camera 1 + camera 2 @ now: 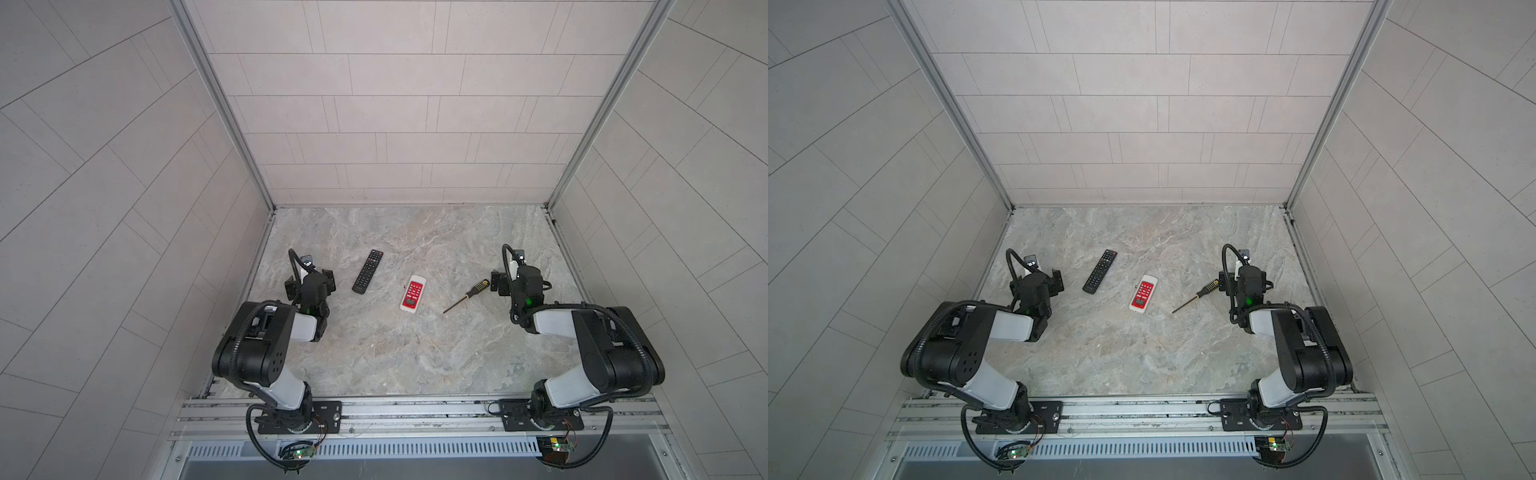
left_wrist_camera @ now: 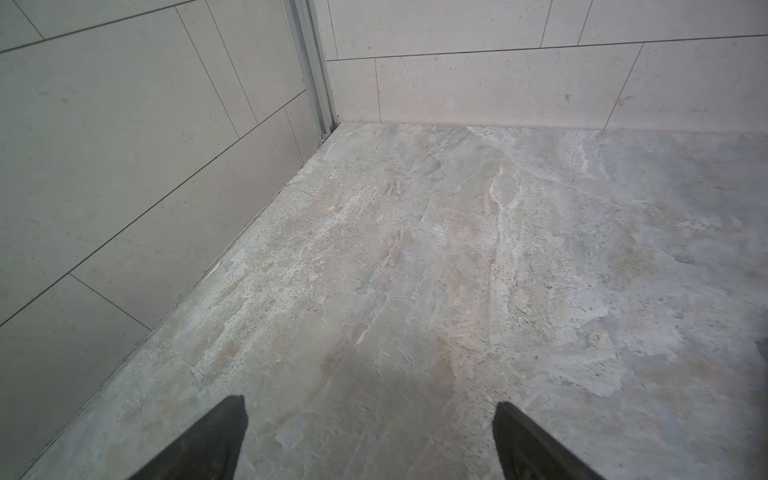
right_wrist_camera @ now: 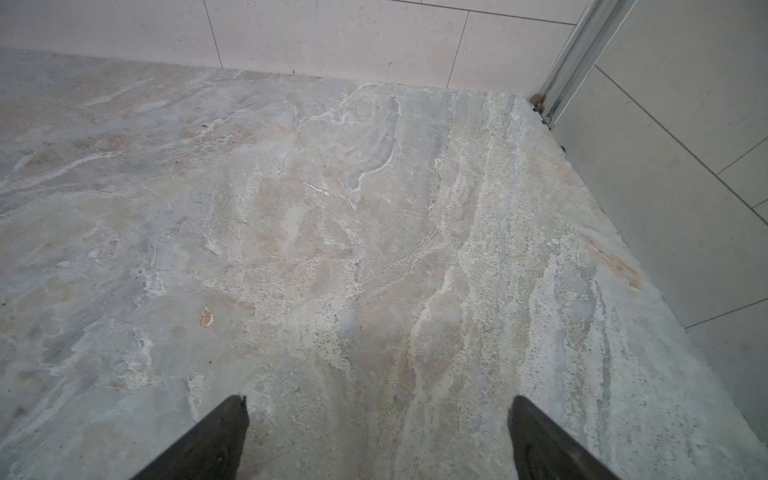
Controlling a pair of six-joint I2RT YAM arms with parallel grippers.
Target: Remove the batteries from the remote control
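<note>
Two remote controls lie face up on the marble table. A slim black remote point(image 1: 368, 271) point(image 1: 1099, 271) is left of centre. A white remote with a red button panel point(image 1: 413, 293) point(image 1: 1143, 293) lies near the middle. The batteries are hidden; none shows in any view. My left gripper point(image 1: 308, 279) point(image 1: 1036, 279) point(image 2: 370, 411) hovers open and empty left of the black remote. Far to the right, my right gripper point(image 1: 520, 277) point(image 1: 1246, 277) point(image 3: 378, 409) is open and empty too. Both wrist views show only bare table between the fingertips.
A screwdriver with a black-and-yellow handle point(image 1: 465, 296) point(image 1: 1196, 296) lies between the white remote and my right gripper, its tip towards the front. Tiled walls enclose the marble table point(image 1: 395, 353) at the back and both sides. The arm bases stand on a rail along the front edge.
</note>
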